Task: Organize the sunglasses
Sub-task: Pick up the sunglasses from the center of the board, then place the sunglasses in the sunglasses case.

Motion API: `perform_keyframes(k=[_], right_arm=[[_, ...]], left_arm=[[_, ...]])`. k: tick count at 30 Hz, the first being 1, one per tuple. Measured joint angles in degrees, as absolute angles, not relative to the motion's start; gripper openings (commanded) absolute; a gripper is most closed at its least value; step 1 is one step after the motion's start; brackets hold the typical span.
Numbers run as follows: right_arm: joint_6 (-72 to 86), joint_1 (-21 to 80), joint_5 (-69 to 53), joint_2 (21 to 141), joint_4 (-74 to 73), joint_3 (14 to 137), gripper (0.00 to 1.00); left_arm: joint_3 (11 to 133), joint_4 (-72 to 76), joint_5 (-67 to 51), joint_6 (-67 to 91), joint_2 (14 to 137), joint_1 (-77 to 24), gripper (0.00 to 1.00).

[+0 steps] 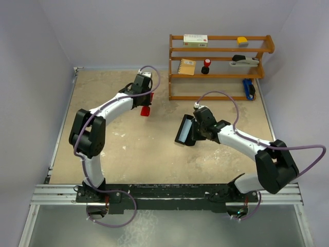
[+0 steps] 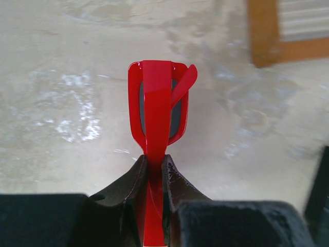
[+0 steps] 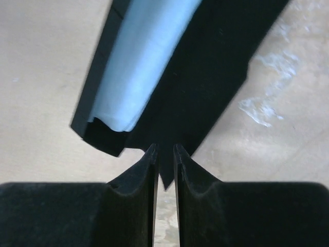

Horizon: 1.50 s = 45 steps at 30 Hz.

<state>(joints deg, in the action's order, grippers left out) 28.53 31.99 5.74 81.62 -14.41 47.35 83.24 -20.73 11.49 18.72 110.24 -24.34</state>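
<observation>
My left gripper [image 1: 144, 99] is shut on the red sunglasses [image 1: 145, 110] and holds them above the table at the back middle. In the left wrist view the sunglasses [image 2: 157, 108] hang folded from the gripper [image 2: 156, 163], one arm pinched between the jaws. My right gripper [image 1: 198, 128] is slightly open at the flap of the open black case [image 1: 185, 129] near the table's middle. In the right wrist view the case [image 3: 205, 67] lies open with a light blue cloth [image 3: 149, 56] inside, and the gripper's parted fingers are at its lid edge.
A wooden shelf [image 1: 221, 67] stands at the back right with a box, a notebook, a stamp and other small items. Its corner shows in the left wrist view [image 2: 264, 36]. Grey walls close the table on the left, back and right.
</observation>
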Motion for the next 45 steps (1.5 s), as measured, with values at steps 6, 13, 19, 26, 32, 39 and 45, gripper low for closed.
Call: perform_keyframes(k=[6, 13, 19, 26, 32, 39, 45], right_arm=[[30.81, 28.42, 6.79, 77.30, -14.70, 42.70, 0.22], [32.49, 25.74, 8.45, 75.11, -15.35, 40.29, 0.21], [33.45, 25.69, 9.87, 72.44, -16.45, 39.79, 0.21], [34.13, 25.41, 11.42, 69.80, -16.88, 38.33, 0.22], [34.61, 24.51, 12.56, 68.93, -17.85, 36.93, 0.22], [35.05, 23.03, 12.53, 67.22, -18.22, 35.57, 0.23], [34.98, 22.55, 12.51, 66.32, -18.55, 35.38, 0.23]], left_arm=[[82.72, -22.22, 10.92, 21.89, 105.58, -29.45, 0.00], [83.05, -25.28, 12.53, 25.04, 104.84, -36.32, 0.00], [84.44, -27.49, 14.20, 29.10, 104.84, -41.74, 0.00], [88.09, -28.27, 17.69, 34.61, 104.92, -48.16, 0.00], [89.71, -27.83, 19.84, 38.04, 107.18, -53.89, 0.00], [89.80, -27.40, 21.54, 39.97, 111.46, -56.34, 0.00], [89.80, -26.63, 22.31, 40.53, 113.27, -56.71, 0.00]])
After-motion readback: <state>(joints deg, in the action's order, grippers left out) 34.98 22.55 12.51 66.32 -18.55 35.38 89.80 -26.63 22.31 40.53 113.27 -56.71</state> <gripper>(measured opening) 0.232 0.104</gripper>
